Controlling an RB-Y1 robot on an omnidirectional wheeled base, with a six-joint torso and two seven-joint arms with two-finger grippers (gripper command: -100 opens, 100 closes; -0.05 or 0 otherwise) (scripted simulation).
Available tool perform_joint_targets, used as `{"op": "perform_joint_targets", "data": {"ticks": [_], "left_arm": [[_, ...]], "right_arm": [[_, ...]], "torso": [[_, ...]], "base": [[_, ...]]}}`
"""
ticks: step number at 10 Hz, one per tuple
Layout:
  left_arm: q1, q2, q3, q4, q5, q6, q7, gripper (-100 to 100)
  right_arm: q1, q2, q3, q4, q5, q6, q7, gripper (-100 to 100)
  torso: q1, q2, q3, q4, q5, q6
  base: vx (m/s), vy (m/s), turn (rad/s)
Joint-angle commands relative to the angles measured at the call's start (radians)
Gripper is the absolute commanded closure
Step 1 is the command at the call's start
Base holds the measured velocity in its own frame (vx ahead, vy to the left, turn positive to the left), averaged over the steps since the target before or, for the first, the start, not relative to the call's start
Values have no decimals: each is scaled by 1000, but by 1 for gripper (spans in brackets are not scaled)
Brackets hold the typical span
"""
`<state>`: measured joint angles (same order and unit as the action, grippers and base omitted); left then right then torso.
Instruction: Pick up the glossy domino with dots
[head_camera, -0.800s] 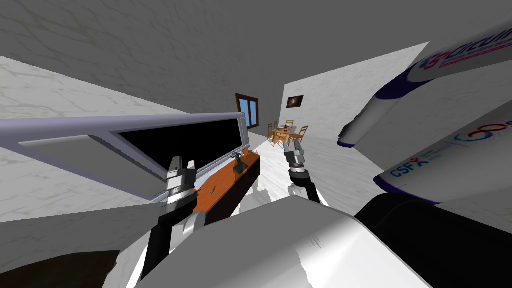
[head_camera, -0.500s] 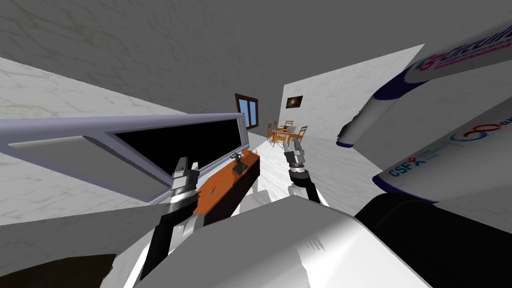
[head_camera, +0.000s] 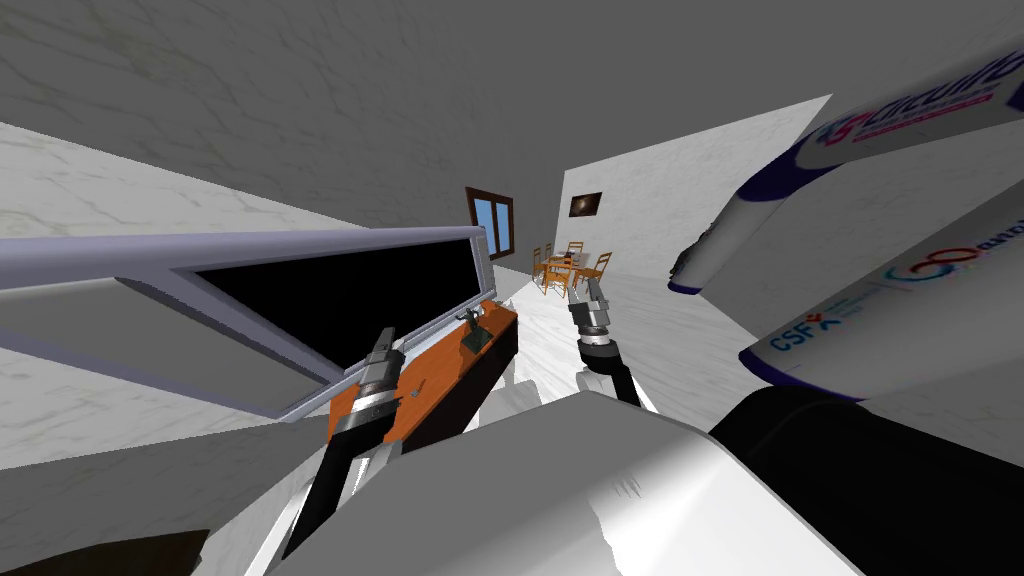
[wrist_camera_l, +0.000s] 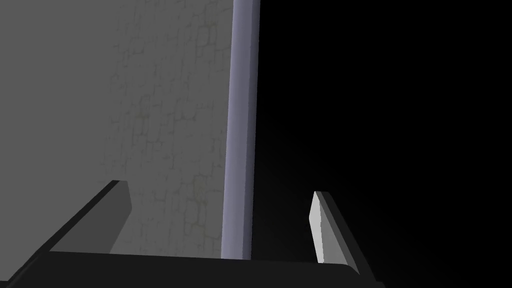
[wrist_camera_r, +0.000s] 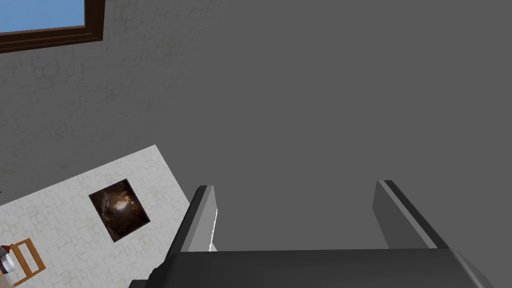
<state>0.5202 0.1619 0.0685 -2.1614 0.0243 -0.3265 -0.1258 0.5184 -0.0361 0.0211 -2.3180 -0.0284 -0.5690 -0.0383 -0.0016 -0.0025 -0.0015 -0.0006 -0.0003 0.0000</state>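
Two empty, wide-open items, left gripper (head_camera: 390, 340) and right gripper (head_camera: 595, 290); domino (head_camera: 414, 392), small grey piece, on orange tabletop (head_camera: 450, 362) beside left gripper; white cylinder (head_camera: 880, 320) lettered "CSF".

light: dim, flat, grey | brightest: white marbled far wall (head_camera: 680, 200), blue pane of brown-framed window (wrist_camera_r: 40, 12) | shade: left gripper (wrist_camera_l: 218, 189) half lit, half dark | edges: stretched, tilted

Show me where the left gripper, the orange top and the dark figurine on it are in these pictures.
left gripper (head_camera: 391, 338): head view, midway between the tips of its jaws.
orange top (head_camera: 450, 365): head view, bare middle part.
dark figurine (head_camera: 474, 333): head view, its body.
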Motion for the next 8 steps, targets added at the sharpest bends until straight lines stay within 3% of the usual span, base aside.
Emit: {"op": "perform_joint_targets", "data": {"ticks": [1, 5, 8], "left_arm": [[16, 13, -2, 37, -16, 10, 2, -100], [67, 40, 0, 177, -71, 45, 15, -100], [80, 44, 1, 231, -87, 54, 18, -100]], "right_arm": [[0, 0, 0, 0, 0, 0, 0, 0], [0, 0, 0, 0, 0, 0, 0, 0], [0, 0, 0, 0, 0, 0, 0, 0]], "torso": [[0, 0, 0, 0, 0, 0], [0, -2, -1, 0, 0, 0], [0, 0, 0, 0, 0, 0]], "base": [[25, -25, -38], [56, -35, -62], [34, -23, -25]]}}
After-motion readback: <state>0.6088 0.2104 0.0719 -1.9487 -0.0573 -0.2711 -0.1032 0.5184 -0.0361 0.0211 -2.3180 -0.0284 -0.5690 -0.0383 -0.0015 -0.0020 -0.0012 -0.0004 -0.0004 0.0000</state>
